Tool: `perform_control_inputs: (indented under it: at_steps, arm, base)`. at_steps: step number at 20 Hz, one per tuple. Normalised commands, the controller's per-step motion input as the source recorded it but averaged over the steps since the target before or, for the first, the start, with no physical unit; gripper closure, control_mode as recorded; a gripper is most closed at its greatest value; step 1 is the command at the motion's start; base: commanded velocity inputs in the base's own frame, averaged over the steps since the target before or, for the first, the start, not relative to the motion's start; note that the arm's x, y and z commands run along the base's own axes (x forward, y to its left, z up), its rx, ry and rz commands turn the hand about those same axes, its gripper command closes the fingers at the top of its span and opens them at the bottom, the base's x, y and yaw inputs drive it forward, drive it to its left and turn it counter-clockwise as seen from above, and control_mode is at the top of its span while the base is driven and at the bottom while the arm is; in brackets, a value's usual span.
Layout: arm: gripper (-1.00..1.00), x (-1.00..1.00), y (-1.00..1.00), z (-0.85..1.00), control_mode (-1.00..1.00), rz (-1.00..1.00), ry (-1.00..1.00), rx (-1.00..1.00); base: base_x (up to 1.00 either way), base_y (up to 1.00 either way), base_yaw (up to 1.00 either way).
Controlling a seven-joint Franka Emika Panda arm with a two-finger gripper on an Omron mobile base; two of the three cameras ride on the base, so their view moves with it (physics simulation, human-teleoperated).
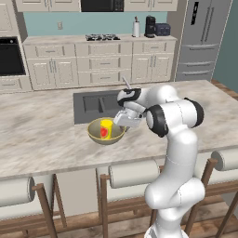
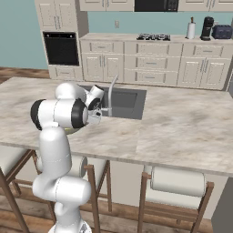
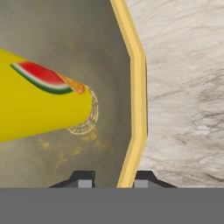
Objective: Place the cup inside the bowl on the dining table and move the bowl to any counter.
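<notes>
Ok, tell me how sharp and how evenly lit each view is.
Left base view: flat, even light, no glare, bowl and cup slightly soft. Right base view: equally even, faint shading under the table edge. Hand view: cup looms large and stretched, bowl rim faceted, not blurred.

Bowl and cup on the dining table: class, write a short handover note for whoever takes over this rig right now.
Gripper: finger tips straddle the near rim of the bowl, one inside, one outside; whether they have clamped it cannot be told.
Cup: stands inside the bowl.
Bowl: on the dining table, in front of the sink.
Done: cup is in the bowl.
Left: secure the rim grip, lift the bowl, carry it to the counter by the teal wall.
</notes>
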Motion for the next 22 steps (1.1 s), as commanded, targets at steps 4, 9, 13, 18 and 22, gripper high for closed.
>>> perform_control_inputs:
  at_steps: [4,9,13,18,22]
  arm:
    - [1.0,0.0,0.0,0.0,-1.0,0.0,0.0,0.0]
    - [1.0,-0.01,0.0,0.15,-1.0,0.0,0.0,0.0]
    - [1.0,-0.01,-0.04,0.28,-1.0,0.0,0.0,0.0]
    - [1.0,0.0,-0.07,0.26,-1.0,0.0,0.0,0.0]
    - [1.0,0.0,-0.17,0.05,-1.0,0.0,0.01,0.0]
  base:
    - [0.0,0.0,0.0]
    - [0.0,0.0,0.0]
    - [0.0,0.0,0.0]
    - [0.0,0.0,0.0]
    - [0.0,0.0,0.0]
